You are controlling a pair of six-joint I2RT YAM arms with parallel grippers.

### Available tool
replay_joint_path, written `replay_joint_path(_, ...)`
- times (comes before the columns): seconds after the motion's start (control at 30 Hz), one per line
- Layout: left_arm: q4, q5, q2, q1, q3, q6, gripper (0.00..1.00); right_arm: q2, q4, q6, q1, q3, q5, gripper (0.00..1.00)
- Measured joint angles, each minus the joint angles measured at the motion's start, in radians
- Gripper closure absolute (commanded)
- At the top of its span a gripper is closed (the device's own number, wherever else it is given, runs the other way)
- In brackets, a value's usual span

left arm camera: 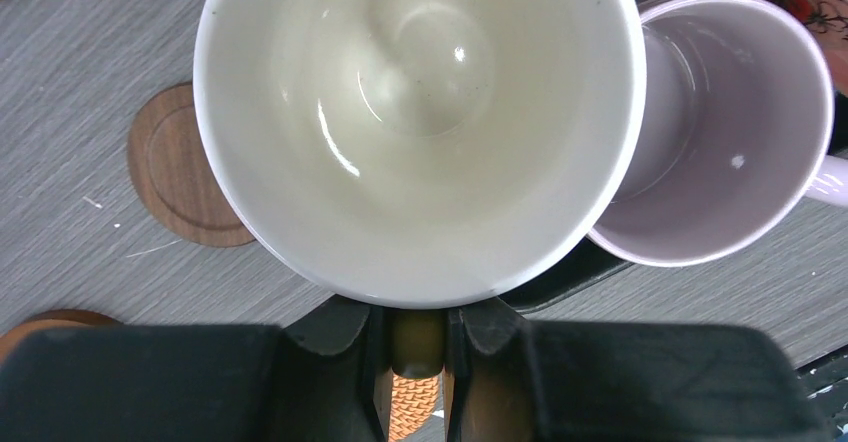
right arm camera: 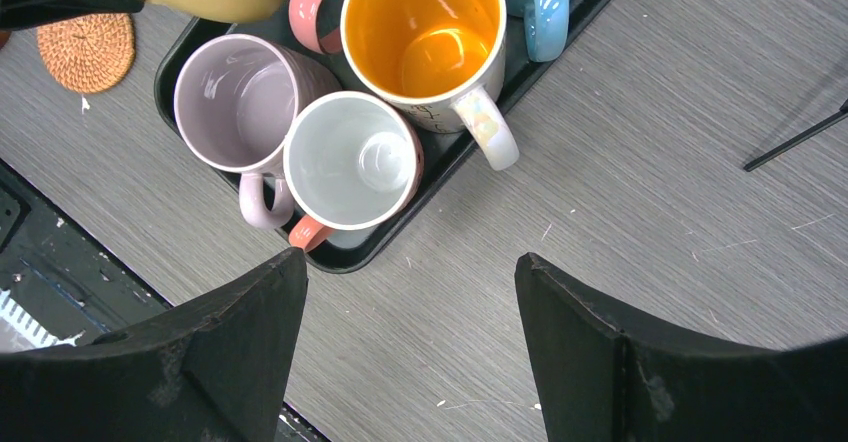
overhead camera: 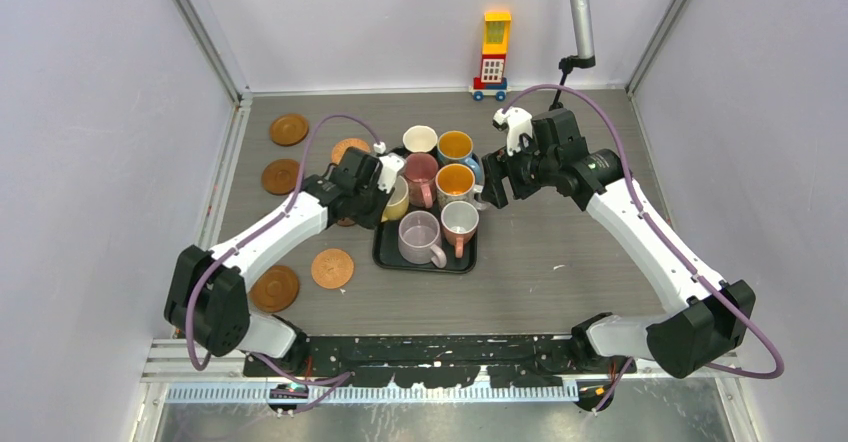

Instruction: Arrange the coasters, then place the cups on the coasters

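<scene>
Although the coasters [overhead camera: 332, 268] lie spread out singly on the table [overhead camera: 560, 262], none of them bears a cup, so I judge the laying-out largely done and the placing of cups only just begun. Nearest the arms, two coasters sit at about 8 o'clock from the tray [overhead camera: 395, 262], one beyond the other. Farther off, two more lie at 9 and 10 o'clock. Another shows at 11 o'clock, partly behind the left arm, and a smooth wooden one [right arm camera: 88, 50] lies just beside the tray's left edge under that arm. A seventh I cannot find. The left gripper [left arm camera: 417, 362] is clenched on the handle of the yellow cup [left arm camera: 420, 112] at the tray's 9 o'clock edge. The wrist view suggests the cup is raised over that edge with coasters below it, though I cannot tell whether it is clear of the tray. The other six cups [overhead camera: 420, 237] stand crowded together in the tray. The right gripper [right arm camera: 410, 258] hangs released, jaws wide and grasping nothing, over bare table at the tray's 3 o'clock. What is left, by my reckoning, is setting this cup down and then the other six.
</scene>
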Motion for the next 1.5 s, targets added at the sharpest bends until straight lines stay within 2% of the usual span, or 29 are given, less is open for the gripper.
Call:
replay_joint_path(0.33,-0.069,0.023,-0.06,0.049,0.023,0.005,1.0,0.0,0.0,0.0,0.0,0.0,0.0,0.19)
replay_joint_path(0.67,-0.158,0.113,-0.032,0.229,0.221,0.03,1.0,0.0,0.001,0.0,0.0,0.001,0.0,0.19)
replay_joint_path(0.83,-0.153,0.155,0.033,0.336,0.314,0.048,1.0,0.0,0.001,0.005,-0.007,0.006,0.0,0.19)
replay_joint_path(1.0,-0.14,0.179,0.111,0.399,0.382,0.077,1.0,0.001,0.001,0.02,-0.033,0.021,0.007,0.19)
replay_joint_path(1.5,-0.111,0.209,0.459,0.421,0.609,0.162,1.0,0.088,-0.113,0.024,-0.145,0.097,-0.012,0.19)
